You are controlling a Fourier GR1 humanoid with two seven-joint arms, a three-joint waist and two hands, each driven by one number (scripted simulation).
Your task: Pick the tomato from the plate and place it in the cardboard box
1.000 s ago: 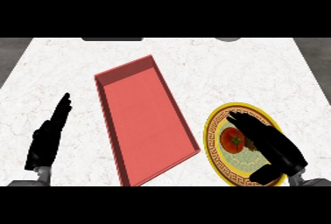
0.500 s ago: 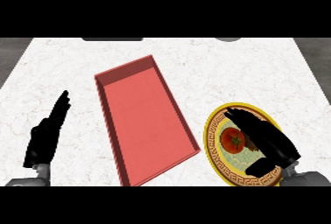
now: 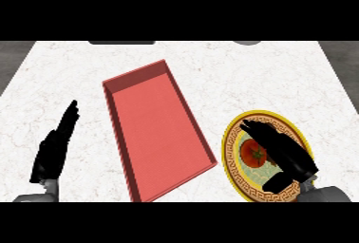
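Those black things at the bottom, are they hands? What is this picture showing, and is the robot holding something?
Yes, they are a robot's hands. The picture is taken from the robot's head, looking down at a white kitchen counter. On it lie a long, shallow red box and, to its right, a yellow-rimmed plate with a red tomato on it. The right hand is over the plate, right beside the tomato, fingers stretched out. It is not holding the tomato yet. The left hand rests open at the left, fingers up, holding nothing. The job is to put the tomato into the box.
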